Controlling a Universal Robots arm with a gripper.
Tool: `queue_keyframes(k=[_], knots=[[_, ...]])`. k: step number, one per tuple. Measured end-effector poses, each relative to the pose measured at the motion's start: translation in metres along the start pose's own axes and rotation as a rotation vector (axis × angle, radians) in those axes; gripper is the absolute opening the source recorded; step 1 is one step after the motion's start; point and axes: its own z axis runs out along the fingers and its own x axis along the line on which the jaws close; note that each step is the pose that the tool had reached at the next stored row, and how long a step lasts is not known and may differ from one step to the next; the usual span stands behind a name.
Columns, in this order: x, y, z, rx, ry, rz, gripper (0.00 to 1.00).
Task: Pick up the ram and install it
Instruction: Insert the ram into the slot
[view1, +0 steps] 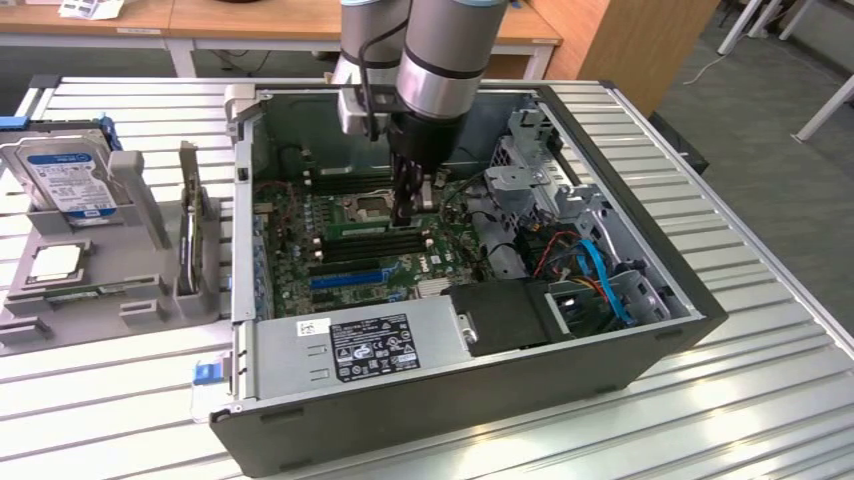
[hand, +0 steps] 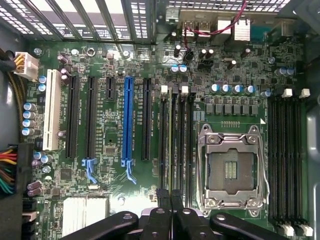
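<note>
Tool (view1: 408, 205) reaches down into the open case (view1: 667, 300) at mid-bench (view1: 761, 420), fingers closed together, tips at one end of the ram (hand: 172, 140). The ram stands edge-on in a slot just beside the CPU socket (hand: 230, 170) (pinching or pressing: cannot tell), probably to seat it.

Even, diffuse light is recorded in the exterior view, apparently from overhead. Sheen is noted on the slatted table (view1: 747, 420). The inside of the computer case (view1: 467, 410) is shaded beneath the arm (view1: 447, 50). In the wrist view the motherboard (hand: 115, 130) is evenly lit; the vent grille (hand: 140, 12) is washed out by backlight.
</note>
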Motion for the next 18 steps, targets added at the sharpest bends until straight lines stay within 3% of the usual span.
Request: queue_keyframes(k=[18], knots=[[0.0002,0.0005,0.0063,0.0000,0.0000,0.000,0.12]])
